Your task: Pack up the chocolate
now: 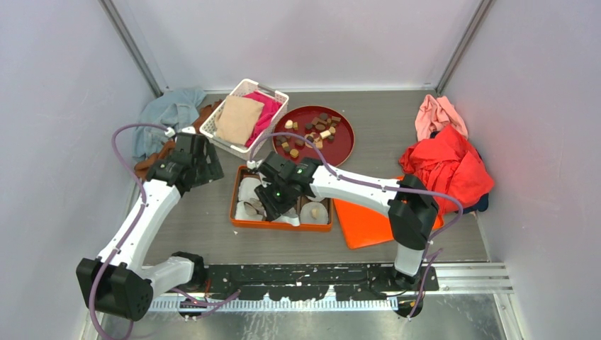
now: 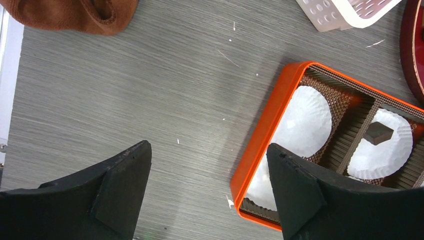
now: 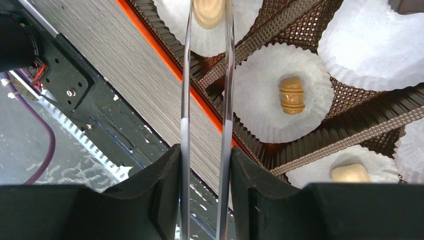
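Fingers (image 3: 160, 195) of the right gripper (image 3: 205, 152) are squeezed onto thin tongs (image 3: 186, 75), whose tips sit either side of a cream chocolate (image 3: 208, 12) in a paper cup (image 3: 175, 20). The left gripper (image 2: 209, 150) gapes wide and empty over the tabletop (image 2: 125, 90). Red clothes (image 1: 446, 166) heap along the right edge. A white basket (image 1: 210, 132) and a red plate (image 1: 340, 152) of loose chocolates (image 1: 315, 131) stand near the far edge. The orange box (image 1: 234, 202) lies mid-table, partly hidden by the right arm.

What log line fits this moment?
left claw open beside orange box | right claw shut on tongs | cream chocolate between the prongs
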### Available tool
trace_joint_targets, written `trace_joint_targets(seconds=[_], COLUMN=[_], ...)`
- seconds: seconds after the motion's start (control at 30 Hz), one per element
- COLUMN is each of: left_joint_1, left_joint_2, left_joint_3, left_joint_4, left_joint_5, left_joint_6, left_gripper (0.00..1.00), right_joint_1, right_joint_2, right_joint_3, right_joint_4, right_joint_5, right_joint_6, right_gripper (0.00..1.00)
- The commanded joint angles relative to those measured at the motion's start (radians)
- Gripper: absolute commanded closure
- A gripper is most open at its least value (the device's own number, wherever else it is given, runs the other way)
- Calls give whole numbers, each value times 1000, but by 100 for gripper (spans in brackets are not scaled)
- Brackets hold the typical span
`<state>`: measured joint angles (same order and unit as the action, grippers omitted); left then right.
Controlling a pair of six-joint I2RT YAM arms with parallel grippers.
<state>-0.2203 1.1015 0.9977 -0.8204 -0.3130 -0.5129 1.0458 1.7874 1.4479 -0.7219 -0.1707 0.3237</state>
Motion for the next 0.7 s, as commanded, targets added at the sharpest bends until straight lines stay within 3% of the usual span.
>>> trace_joint_targets(seconds=[0.0,0.67], left_joint_1=[6,5], left_joint_2=[-8,-7], left_joint_3=[-5,-13], left_joint_4=[18,23], left_joint_5=[3,5], left_joint_6=[-7,-8], left_gripper=[14,15], right_joint_1=[9,10], right_joint_2=[-14,-56], right_joint_3=[17,55], right_joint_4=[29,7], right_joint_5=[-20,23], right_joint_6=[-6,-12], right_gripper=[58,54])
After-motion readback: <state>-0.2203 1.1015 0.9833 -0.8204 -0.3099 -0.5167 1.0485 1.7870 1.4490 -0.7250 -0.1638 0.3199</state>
